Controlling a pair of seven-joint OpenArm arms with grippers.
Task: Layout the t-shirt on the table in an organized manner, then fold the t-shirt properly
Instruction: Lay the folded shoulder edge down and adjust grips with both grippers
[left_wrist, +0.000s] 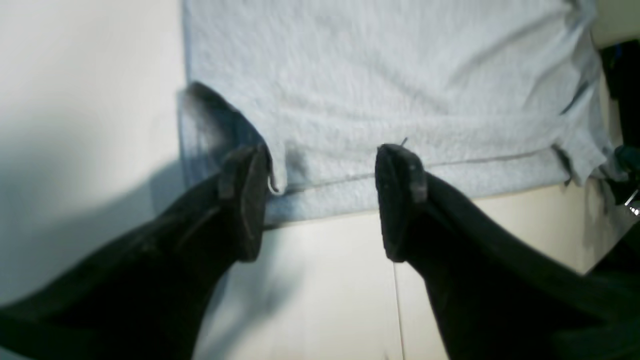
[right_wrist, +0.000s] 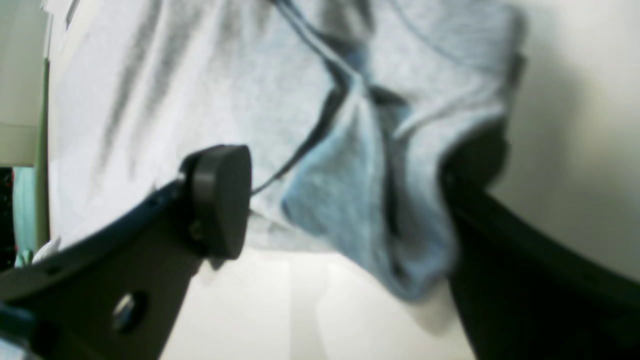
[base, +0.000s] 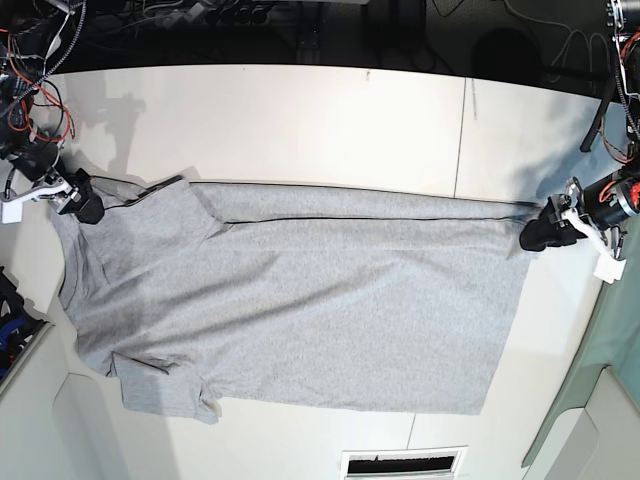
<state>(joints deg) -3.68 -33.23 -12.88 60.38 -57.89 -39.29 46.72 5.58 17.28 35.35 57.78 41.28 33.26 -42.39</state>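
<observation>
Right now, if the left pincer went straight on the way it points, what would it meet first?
The left pincer stands open, its fingertips at the edge of the t-shirt. Going straight on, it would likely meet that grey hem first, with the table just beneath; depth is hard to judge.

one t-shirt (base: 300, 300), one table (base: 300, 120), two tools

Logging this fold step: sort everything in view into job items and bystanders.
Job: t-shirt, spread flat; table; left gripper and right gripper, both open at opposite ends of the shirt's far edge.

Bystanders: cable tangle; floor vent.
</observation>
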